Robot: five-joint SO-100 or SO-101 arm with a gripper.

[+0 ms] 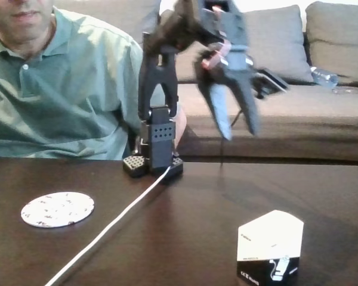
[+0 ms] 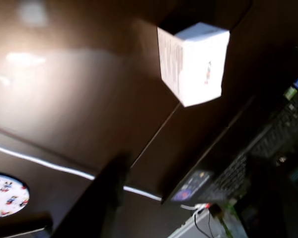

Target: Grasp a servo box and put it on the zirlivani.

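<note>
Servo box (image 1: 270, 245) stands on the dark table (image 1: 185, 220), right foreground in the fixed view, well apart from the zirlivani (image 1: 57, 209). Gripper (image 1: 238, 128) hangs raised, fingers spread, empty. Cardboard appears light, rigid and crushable; pinching opposite flat sides seems advisable.

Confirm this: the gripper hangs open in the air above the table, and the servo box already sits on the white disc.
Wrong on the box. In the fixed view the servo box stands on bare table, far right of the disc. The gripper does hang open in the air.
</note>
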